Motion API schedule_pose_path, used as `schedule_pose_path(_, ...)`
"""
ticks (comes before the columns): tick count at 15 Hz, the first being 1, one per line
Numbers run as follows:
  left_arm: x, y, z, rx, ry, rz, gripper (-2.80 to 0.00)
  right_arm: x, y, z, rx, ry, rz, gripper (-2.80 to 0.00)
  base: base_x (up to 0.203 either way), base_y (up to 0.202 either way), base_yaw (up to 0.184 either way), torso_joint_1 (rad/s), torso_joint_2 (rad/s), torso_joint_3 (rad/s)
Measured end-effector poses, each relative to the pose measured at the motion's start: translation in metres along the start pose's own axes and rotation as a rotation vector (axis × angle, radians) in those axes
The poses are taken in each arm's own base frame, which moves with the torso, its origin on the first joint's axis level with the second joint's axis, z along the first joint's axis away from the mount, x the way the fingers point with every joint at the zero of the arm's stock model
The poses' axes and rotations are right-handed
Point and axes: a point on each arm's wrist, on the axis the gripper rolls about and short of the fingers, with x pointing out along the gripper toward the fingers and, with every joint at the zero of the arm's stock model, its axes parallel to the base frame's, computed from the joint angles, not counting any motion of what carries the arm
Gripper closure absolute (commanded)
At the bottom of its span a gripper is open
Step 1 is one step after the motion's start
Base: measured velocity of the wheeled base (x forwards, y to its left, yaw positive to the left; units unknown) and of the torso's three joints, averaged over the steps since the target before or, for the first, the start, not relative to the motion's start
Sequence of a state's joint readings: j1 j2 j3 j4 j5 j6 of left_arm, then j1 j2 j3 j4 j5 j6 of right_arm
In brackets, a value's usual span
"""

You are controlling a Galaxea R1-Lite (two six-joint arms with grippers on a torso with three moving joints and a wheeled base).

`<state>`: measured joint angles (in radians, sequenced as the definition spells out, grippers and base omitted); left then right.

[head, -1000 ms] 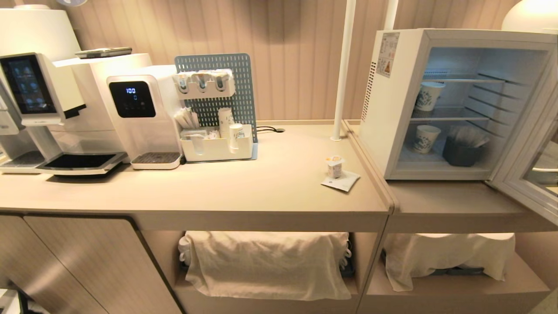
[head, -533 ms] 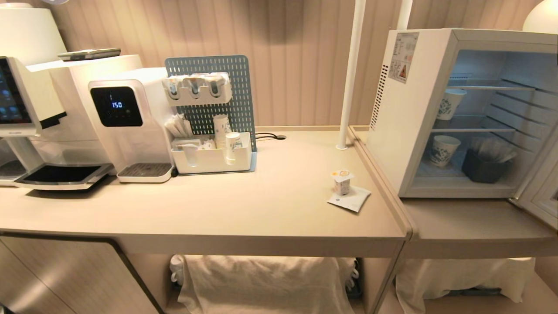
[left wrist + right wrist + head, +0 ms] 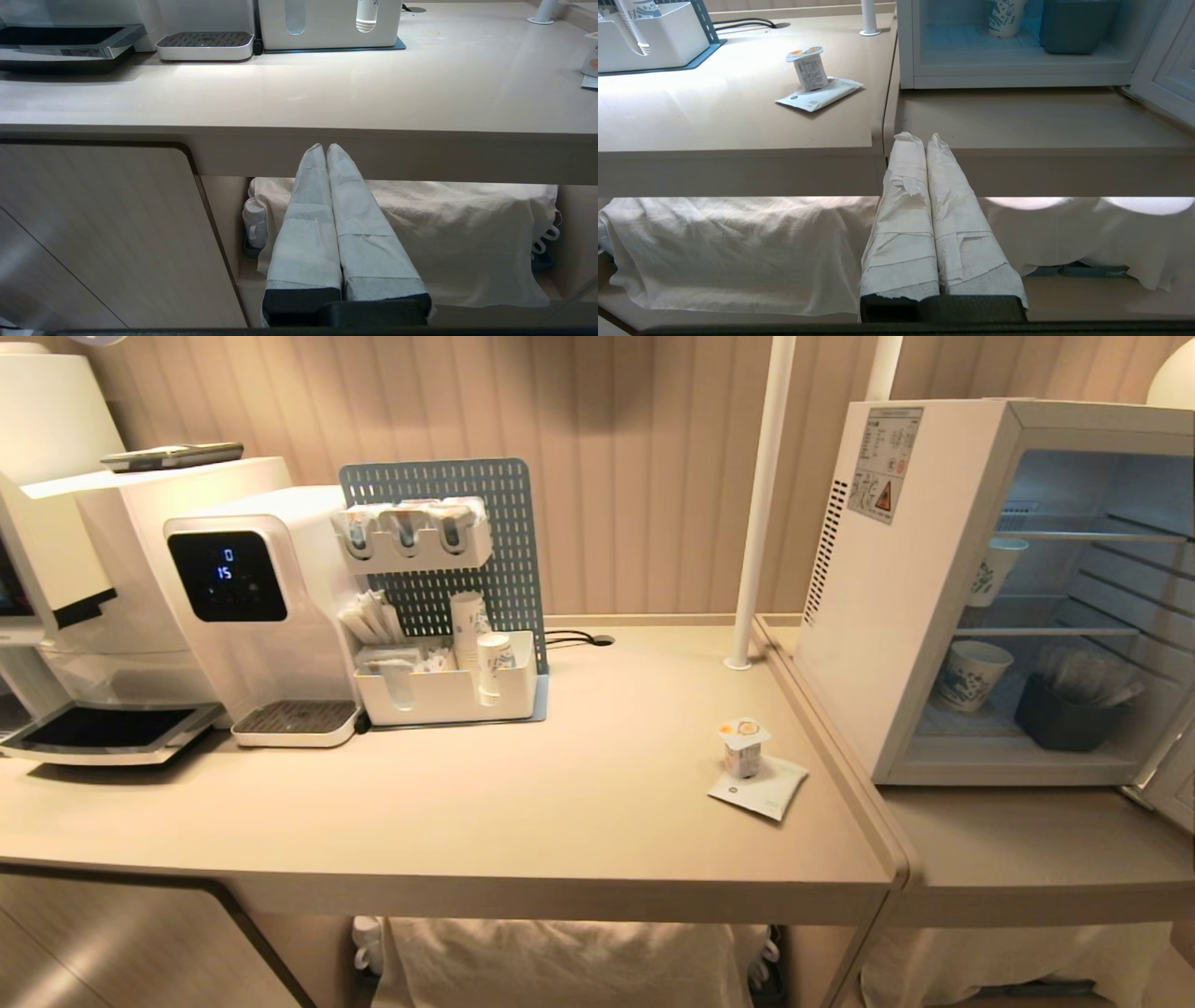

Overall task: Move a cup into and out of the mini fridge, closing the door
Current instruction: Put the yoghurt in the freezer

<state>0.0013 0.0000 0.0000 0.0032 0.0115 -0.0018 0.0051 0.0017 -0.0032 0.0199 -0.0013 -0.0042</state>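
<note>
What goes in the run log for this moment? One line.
tiny white plastic cup: on flat white sachet | white mini fridge: open | left tool, right tool: shut, parked

My head camera looks down and forward over the counter (image 3: pixel 560 803) toward the open fridge (image 3: pixel 896 607) at right. Both wrist cameras sit low before the counter's front edge, facing level past my own fingers. The right wrist view shares the small tub (image 3: pixel 809 69) with my head view.
</note>
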Motion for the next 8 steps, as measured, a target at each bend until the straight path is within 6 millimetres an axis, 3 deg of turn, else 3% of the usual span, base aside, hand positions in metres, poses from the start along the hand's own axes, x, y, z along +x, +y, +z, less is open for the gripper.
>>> schedule_pose_path(8,0.0,0.0,0.0,-0.003,0.0,0.0,0.0,0.0,0.0,0.0,0.0,0.0,0.001,0.0,0.0,0.0,0.0,0.0,0.0,0.0)
